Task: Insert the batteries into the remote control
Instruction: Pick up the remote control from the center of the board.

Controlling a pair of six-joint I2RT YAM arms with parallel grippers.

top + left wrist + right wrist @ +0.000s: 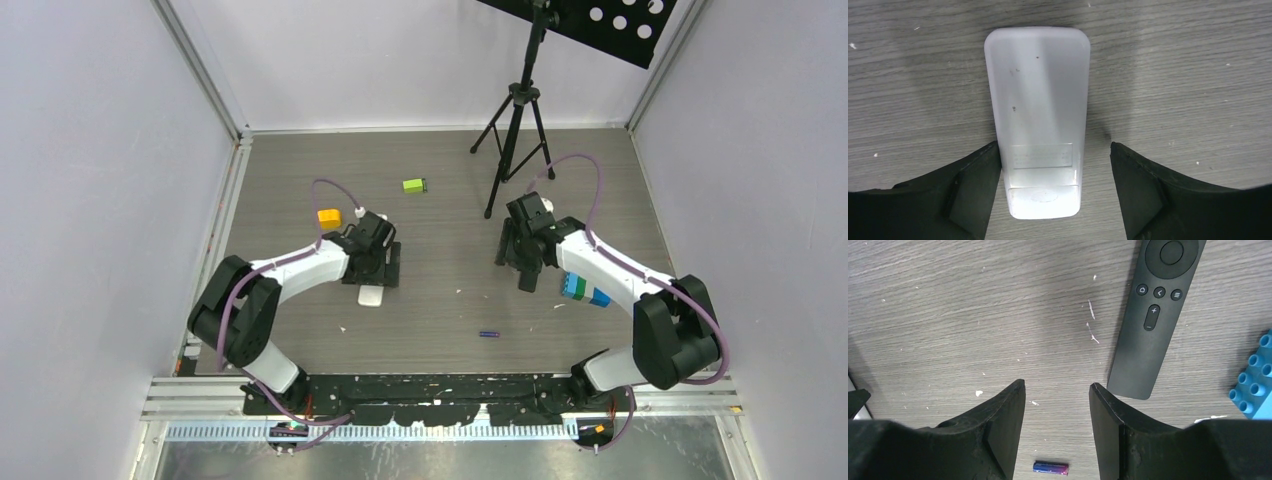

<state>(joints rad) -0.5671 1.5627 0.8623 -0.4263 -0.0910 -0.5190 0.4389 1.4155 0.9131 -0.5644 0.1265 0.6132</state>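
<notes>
1. My left gripper point(1053, 150) hangs over the white remote point(1038, 100) with its jaws wide, one finger on each side of the remote's near end.
2. In my left wrist view, the finger point(973, 185) on the left sits right against the remote's edge. The other finger stands off, with bare table showing in the gap, so I am not clamped on it.
3. The white remote lies flat on the grey wood-grain table point(450, 200), plain back upward. It has a small label and a cover tab at the end nearest my wrist.
4. My right gripper point(1057, 395) is open too, with only table between the fingers.
5. A blue-purple battery point(1050, 468) lies on its side on the table, well away from my right fingertips and touching neither. Seen from above, it lies toward the front, between my two arms.
6. A black remote point(1153, 320) lies buttons-up, close beside my right gripper.
7. Blue blocks point(1255, 380) sit further right of the black remote.
8. An orange block point(329, 217) and a green block point(414, 185) lie beyond my left arm.
9. A tripod point(515, 120) stands at the back.
</notes>
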